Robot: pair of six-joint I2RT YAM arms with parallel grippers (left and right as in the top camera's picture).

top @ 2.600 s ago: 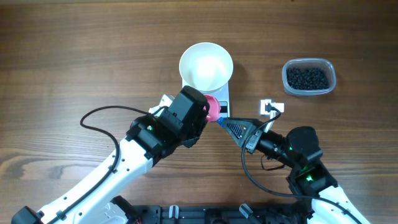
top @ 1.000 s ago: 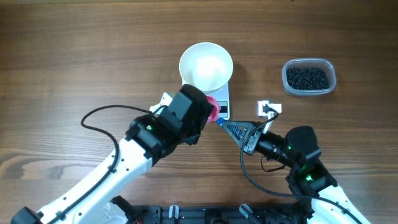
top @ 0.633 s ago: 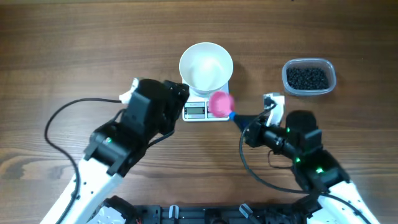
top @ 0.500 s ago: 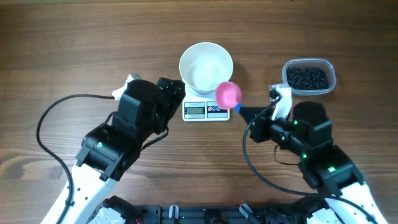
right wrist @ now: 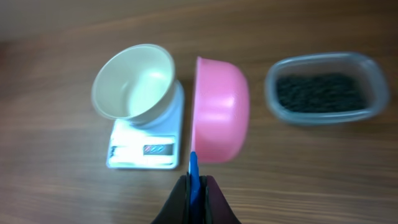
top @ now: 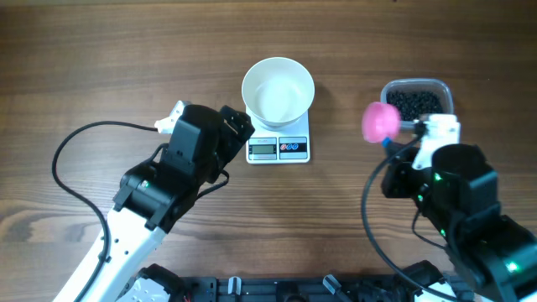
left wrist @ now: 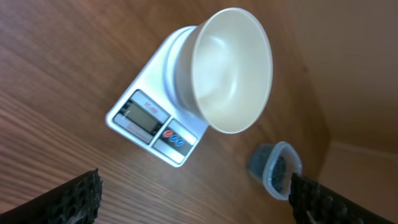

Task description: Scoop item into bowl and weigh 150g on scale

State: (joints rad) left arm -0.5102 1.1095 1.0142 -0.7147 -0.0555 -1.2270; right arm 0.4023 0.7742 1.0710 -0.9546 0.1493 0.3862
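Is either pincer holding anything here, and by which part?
The right pincer grips the pink scoop by its blue handle; the left pincer is open and empty.

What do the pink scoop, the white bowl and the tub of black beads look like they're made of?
The pink scoop looks like plastic: even opaque colour, soft sheen. The white bowl is smooth and slightly glossy; ceramic or plastic, the look leaves it open. The clear tub seems thin transparent plastic, since the beads show through its wall.
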